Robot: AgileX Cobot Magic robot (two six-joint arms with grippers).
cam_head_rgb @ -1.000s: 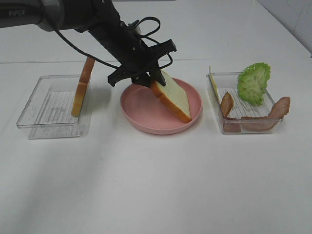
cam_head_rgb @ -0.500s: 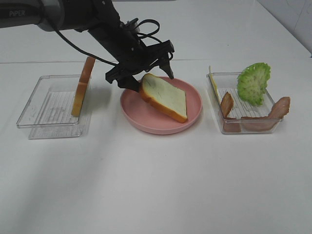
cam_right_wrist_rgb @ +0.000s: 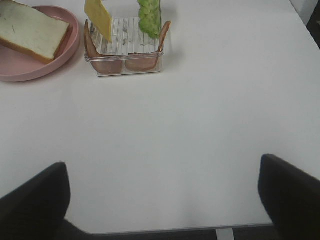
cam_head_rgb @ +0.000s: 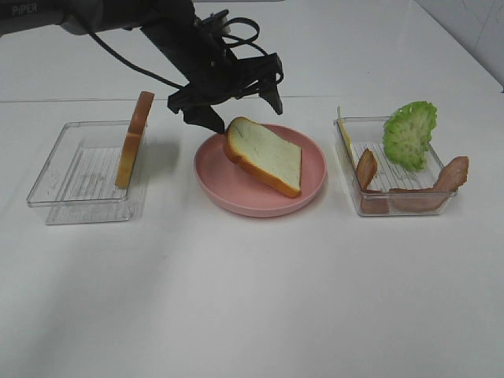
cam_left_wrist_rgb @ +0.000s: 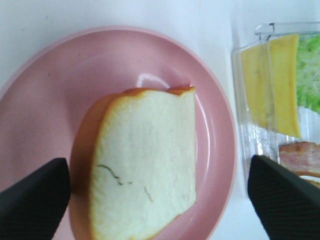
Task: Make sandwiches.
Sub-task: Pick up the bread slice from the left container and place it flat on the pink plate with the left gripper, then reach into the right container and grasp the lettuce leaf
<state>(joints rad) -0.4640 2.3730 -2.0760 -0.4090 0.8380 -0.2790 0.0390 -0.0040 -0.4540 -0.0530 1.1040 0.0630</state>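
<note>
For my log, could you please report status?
Left pincer open above bread slice on plate. Right pincer open, empty. Second slice, lettuce, bacon, cheese not yet stacked. Nothing blocking.

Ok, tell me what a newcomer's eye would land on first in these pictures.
The white bread slice lying in the pink plate at the centre, with the open left gripper hovering above it. Next, the frilly green lettuce standing up in the right tray, and a second bread slice propped on edge in the left tray.
</note>
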